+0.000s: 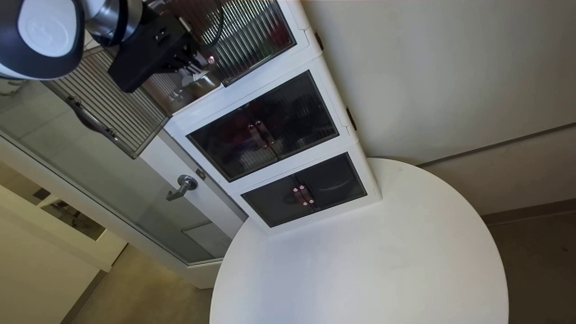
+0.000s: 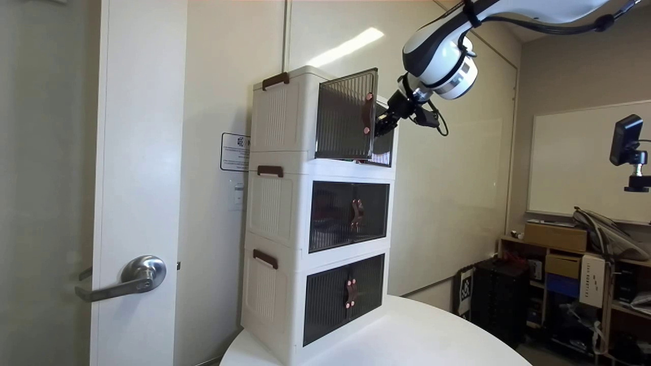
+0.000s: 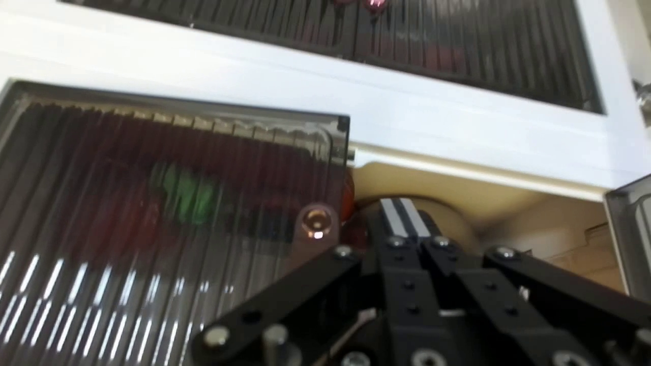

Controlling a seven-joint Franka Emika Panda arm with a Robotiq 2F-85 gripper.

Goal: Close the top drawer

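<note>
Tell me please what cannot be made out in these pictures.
Wrist view: green thing, blurred by the ribbed front.
Wrist view: tan round thing, partly hidden by the pincer.
In an exterior view: top drawer, cut off by the upper edge.
In an exterior view: print on wall sign, too small.

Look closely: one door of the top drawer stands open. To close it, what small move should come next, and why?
Probably back the hand a little away from the top drawer: it is shut, on the inner side of the open door, so pushing there would likely swing that door wider, not close it.
</note>
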